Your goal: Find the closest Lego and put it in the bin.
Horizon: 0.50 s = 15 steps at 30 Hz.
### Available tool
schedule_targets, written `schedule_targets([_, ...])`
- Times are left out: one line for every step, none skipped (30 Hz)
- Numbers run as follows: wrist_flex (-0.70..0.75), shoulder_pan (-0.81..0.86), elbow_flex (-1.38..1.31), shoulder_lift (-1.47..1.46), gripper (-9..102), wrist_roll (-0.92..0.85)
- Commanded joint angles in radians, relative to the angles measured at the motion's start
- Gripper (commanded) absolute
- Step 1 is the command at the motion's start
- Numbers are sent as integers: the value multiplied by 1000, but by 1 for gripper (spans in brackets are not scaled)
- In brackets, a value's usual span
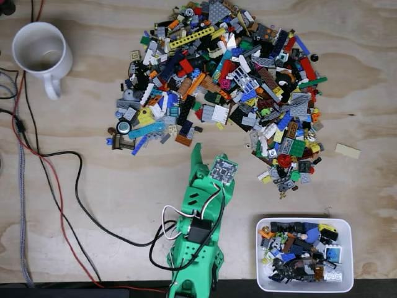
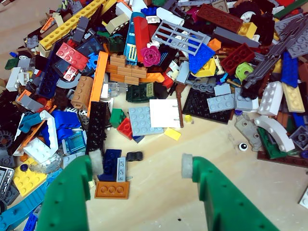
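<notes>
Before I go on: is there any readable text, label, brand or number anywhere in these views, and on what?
None can be read.
The small printed square tile with a blue picture in the shallow white plastic rectangular tray: too blurred to read.

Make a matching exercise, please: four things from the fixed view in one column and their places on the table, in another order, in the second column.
Things:
1. mug
2. bin
3. Lego pile
4. lone beige piece

Places in the fixed view:
A. bottom right, holding some pieces
B. top left, beside the cables
C. right edge, apart from the heap
D. top centre, ahead of the green arm

Pairs: 1-B, 2-A, 3-D, 4-C
</notes>
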Motion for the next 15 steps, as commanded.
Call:
schedule_targets([-52, 14, 54, -123, 22, 78])
schedule_targets([-52, 14, 54, -123, 22, 80])
schedule_targets([-52, 14, 52, -123, 22, 78])
schedule_targets([-52, 14, 52, -123, 22, 77])
schedule_targets([-52, 14, 52, -123, 22, 78])
schedule_targets([-51, 14, 51, -123, 22, 80])
schedule_targets([-49, 14, 51, -123, 22, 78])
schedule_targets([-49, 14, 51, -123, 22, 80])
schedule_targets([-49, 14, 52, -123, 22, 80])
schedule_targets([-49, 12, 52, -123, 22, 80])
schedule_targets([-49, 12, 52, -123, 22, 81])
schedule_targets([-48, 12, 52, -123, 22, 83])
schedule_targets([-48, 12, 52, -123, 22, 83])
schedule_targets([-48, 12, 52, -123, 22, 83])
schedule_targets([-46, 12, 52, -123, 22, 83])
